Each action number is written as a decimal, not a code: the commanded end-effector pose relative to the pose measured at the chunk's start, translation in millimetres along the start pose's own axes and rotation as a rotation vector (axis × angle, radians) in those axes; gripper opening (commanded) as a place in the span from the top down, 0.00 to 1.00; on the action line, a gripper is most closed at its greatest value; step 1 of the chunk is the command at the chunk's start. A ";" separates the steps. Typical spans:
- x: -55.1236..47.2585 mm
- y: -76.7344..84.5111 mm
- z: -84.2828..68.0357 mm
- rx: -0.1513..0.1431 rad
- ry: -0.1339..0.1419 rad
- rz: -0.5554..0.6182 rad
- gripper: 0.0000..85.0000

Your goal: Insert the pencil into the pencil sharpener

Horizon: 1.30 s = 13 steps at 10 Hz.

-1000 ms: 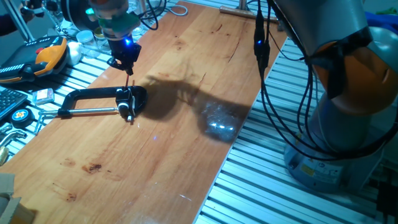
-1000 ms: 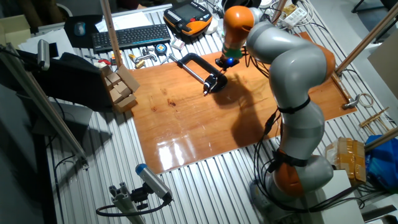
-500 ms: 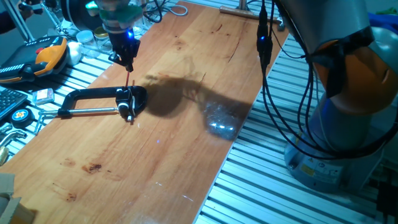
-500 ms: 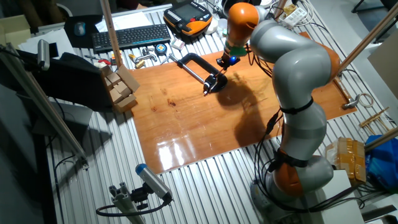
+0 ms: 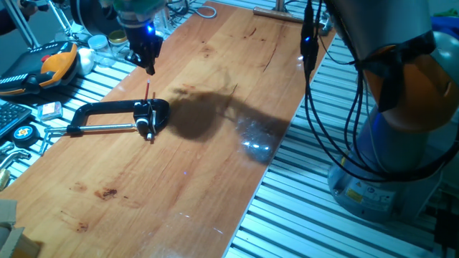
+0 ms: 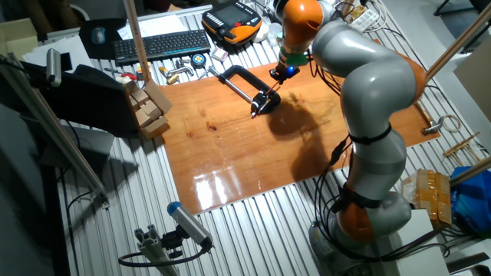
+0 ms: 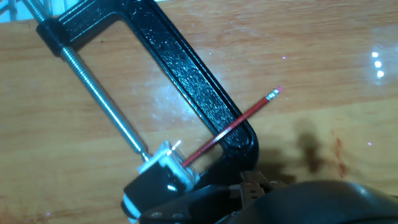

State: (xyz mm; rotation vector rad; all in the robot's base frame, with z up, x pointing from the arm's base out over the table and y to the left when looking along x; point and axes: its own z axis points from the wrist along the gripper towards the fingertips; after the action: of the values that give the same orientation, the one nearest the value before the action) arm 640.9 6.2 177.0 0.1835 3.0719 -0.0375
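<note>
The pencil stood tip-down in the pencil sharpener, which sat in the clamp on the bench, so the insertion looked done. The gripper hung above, apart from the pencil's top, its fingers holding nothing; how wide they stood I could not tell. Only withdrawal seemed left.

From the hand view the gripper showed only as a dark blur along the bottom edge, its fingers cut off; whether they were spread could not be told; the sharpener below the pencil was partly hidden behind that blur; the clamp ran off the top edge, its lower end beside the gripper.
</note>
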 end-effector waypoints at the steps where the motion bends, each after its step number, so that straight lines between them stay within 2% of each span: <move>1: 0.9 0.3 -2.1 0.005 -0.005 0.002 1.00; 4: 4.6 -0.9 -7.0 0.022 -0.015 0.003 1.00; 6: 5.0 0.1 -6.8 -0.011 0.002 -0.008 1.00; 9: 5.2 1.4 -6.9 0.011 -0.016 -0.010 1.00; 11: 6.6 3.4 -7.3 -0.014 -0.005 0.010 1.00; 13: 6.9 10.6 -11.2 -0.003 -0.004 0.019 1.00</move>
State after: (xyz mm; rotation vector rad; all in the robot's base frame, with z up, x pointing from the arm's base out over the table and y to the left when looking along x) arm 634.7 19.0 188.2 0.2135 3.0669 -0.0364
